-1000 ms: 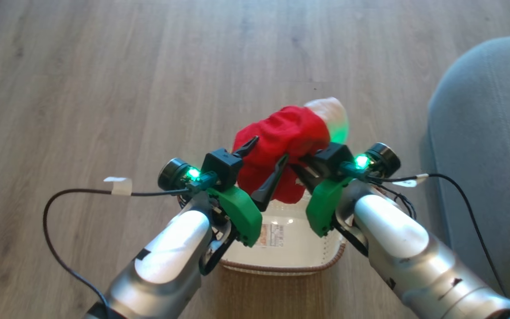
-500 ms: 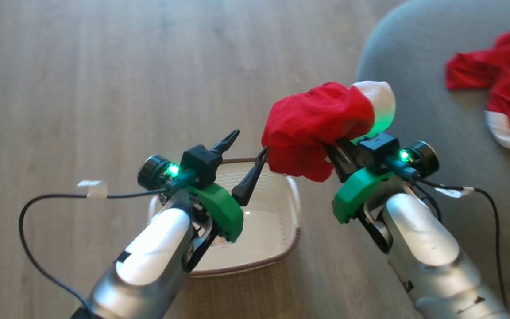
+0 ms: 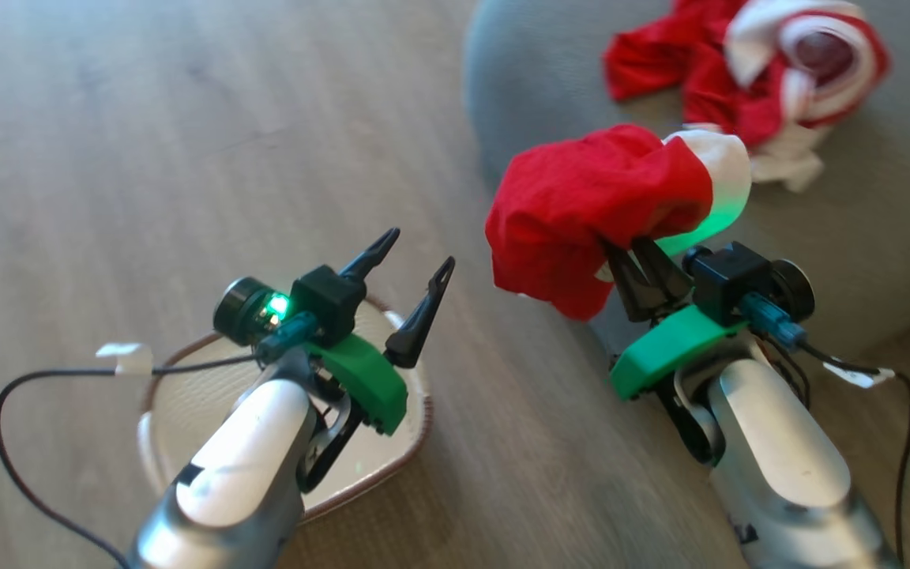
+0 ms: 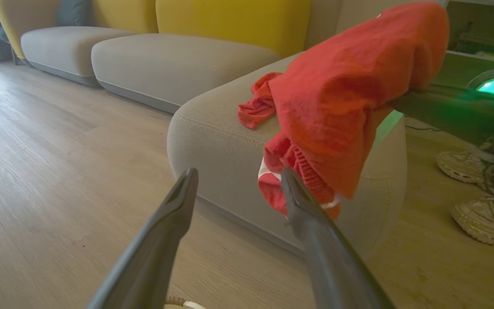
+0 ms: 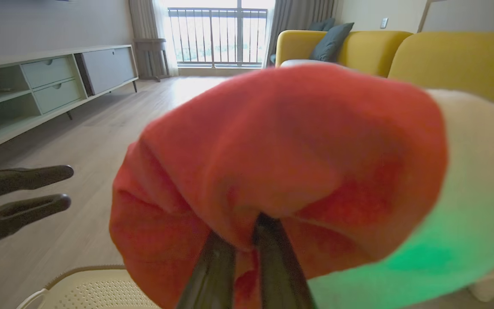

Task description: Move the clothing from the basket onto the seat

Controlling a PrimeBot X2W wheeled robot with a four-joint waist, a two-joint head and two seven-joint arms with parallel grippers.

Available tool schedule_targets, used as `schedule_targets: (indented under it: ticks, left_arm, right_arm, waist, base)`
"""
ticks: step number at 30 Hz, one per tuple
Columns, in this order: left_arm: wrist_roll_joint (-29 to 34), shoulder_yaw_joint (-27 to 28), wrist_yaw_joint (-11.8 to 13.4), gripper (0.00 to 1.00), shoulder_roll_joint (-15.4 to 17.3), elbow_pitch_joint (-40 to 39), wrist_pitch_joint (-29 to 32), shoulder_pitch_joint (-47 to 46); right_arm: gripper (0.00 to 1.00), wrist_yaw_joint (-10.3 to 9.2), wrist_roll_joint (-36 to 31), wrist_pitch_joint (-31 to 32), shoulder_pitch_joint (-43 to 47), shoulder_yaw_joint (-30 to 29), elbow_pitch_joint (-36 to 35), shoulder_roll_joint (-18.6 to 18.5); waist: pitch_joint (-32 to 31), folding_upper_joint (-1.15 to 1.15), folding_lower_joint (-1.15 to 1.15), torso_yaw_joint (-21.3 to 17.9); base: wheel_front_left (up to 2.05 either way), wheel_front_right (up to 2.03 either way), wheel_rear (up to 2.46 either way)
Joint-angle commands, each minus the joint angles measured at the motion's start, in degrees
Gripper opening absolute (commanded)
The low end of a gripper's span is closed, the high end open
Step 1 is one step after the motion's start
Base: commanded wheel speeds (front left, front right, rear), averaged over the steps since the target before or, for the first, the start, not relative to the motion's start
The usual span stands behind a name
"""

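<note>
Now pinching a bunched red garment (image 3: 589, 197) in the right gripper (image 3: 638, 251), with fingers pressed together on a fold and tips buried in the cloth. Hanging off the floor (image 3: 147, 158) at the near edge of the grey seat (image 3: 858, 221); cannot tell whether brushing the cushion. Showing a white panel at the far end, tinted green by the wrist light. Further back on the seat, lying crumpled: a second red-and-white pile (image 3: 747, 79), apart from the held piece. Hovering above the basket (image 3: 415, 419) with the left gripper (image 3: 419, 247), with fingers spread wide and gripping nothing. Standing on the floor near the seat, partly hidden under the left arm: that cream basket with its brown rim. Beyond the seat in the left wrist view, resting on the floor: a pair of pale shoes (image 4: 478, 214).
</note>
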Motion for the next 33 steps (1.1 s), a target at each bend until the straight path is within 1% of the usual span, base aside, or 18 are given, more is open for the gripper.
schedule_targets:
  ticks: [1, 6, 12, 15, 18, 19, 23, 28, 33]
  left_arm:
    - [0.8, 2.4, -0.2, 1.0, 1.3, -2.3, -0.7, -0.6]
    - [2.1, 2.3, -1.3, 1.0, 1.5, -3.0, -0.7, -0.8]
    - [3.1, 2.4, -2.3, 1.0, 2.5, -4.1, -0.7, -1.3]
    - [3.4, 2.5, -2.5, 1.0, 3.0, -4.5, -0.7, -1.3]
    - [3.8, 2.4, -2.8, 1.0, 4.1, -5.2, -0.7, -1.6]
    - [4.0, 2.2, -3.0, 1.0, 5.1, -5.6, -0.7, -1.7]
    - [4.6, 1.0, -3.2, 1.0, 7.5, -5.7, -0.3, -2.0]
    - [4.8, 0.2, -3.3, 1.0, 10.7, -7.9, 1.3, -2.4]
    - [4.8, 0.3, -3.4, 1.0, 14.0, -11.3, 3.3, -2.1]
  right_arm:
    - [0.0, -0.02, 0.4, -0.4, 0.0, 0.0, -3.1, 1.0]
    - [0.0, -0.02, 0.2, -0.4, 2.9, -4.0, -8.1, 1.0]
    - [0.0, -0.02, -0.2, -0.4, 6.0, -8.4, -13.8, 1.0]
    - [0.0, -0.02, -0.3, -0.4, 6.4, -9.6, -15.4, 1.0]
    - [0.0, -0.02, -1.5, -0.4, 5.4, -12.0, -17.6, 1.0]
    - [0.0, -0.02, -5.5, -0.4, 3.3, -14.1, -19.0, 1.0]
    - [0.0, -0.02, -11.4, -0.4, -3.0, -17.7, -20.0, 0.2]
    - [0.0, -0.02, -15.0, -0.4, -13.1, -22.3, -18.8, -4.0]
    - [0.0, -0.02, -17.4, -0.2, -23.1, -27.3, -15.6, -6.3]
  waist:
    - [1.0, 0.0, 0.0, -4.5]
    - [3.0, 0.0, 0.0, -6.0]
    - [6.3, 0.0, 0.0, -6.7]
    - [7.5, 0.0, 0.0, -6.8]
    - [9.6, 0.0, 0.0, -7.0]
    - [11.2, 0.0, 0.0, -7.2]
    - [14.6, 0.0, 0.0, -7.3]
    - [19.3, 0.0, 0.0, -7.3]
    - [23.5, 0.0, 0.0, -7.3]
  base:
    - [0.0, 0.0, 0.0]
    - [0.0, 0.0, 0.0]
    - [0.0, 0.0, 0.0]
    - [0.0, 0.0, 0.0]
    - [0.0, 0.0, 0.0]
    - [0.0, 0.0, 0.0]
    - [0.0, 0.0, 0.0]
    - [0.0, 0.0, 0.0]
    - [0.0, 0.0, 0.0]
